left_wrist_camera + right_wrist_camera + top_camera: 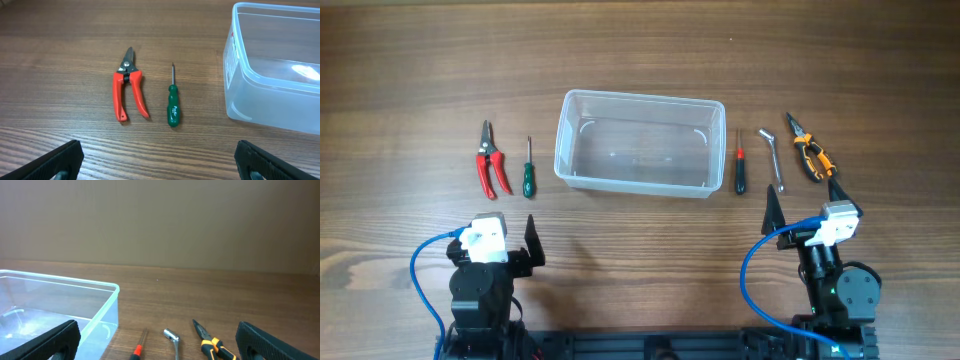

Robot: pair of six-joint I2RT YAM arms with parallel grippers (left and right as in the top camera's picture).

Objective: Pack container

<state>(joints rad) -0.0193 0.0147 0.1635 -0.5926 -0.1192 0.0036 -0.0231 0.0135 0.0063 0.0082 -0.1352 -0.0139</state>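
We see left gripper (160, 161) wide open, empty, pruners (125, 75) ahead, right gripper (157, 341) the same, pliers (213, 343) ahead, whole container (642, 97) only overhead.

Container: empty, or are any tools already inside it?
Empty. Only its bare floor shows through the container; pruners, green screwdriver, red screwdriver, wrench and pliers all lie outside on the table.

Lower left of the overhead view: the left arm (480, 295) is a blocky matte-black body topped by a white boxy module (485, 238), with a bright blue cable (418, 268) looping off its side. Lower right, the right arm (842, 288) matches it, with a white cap (837, 222) and a blue cable loop (752, 268). In the wrist views' bottom corners, the left gripper (161, 162) and right gripper (160, 342) show flat black fingers (56, 161) with finely ribbed edges.
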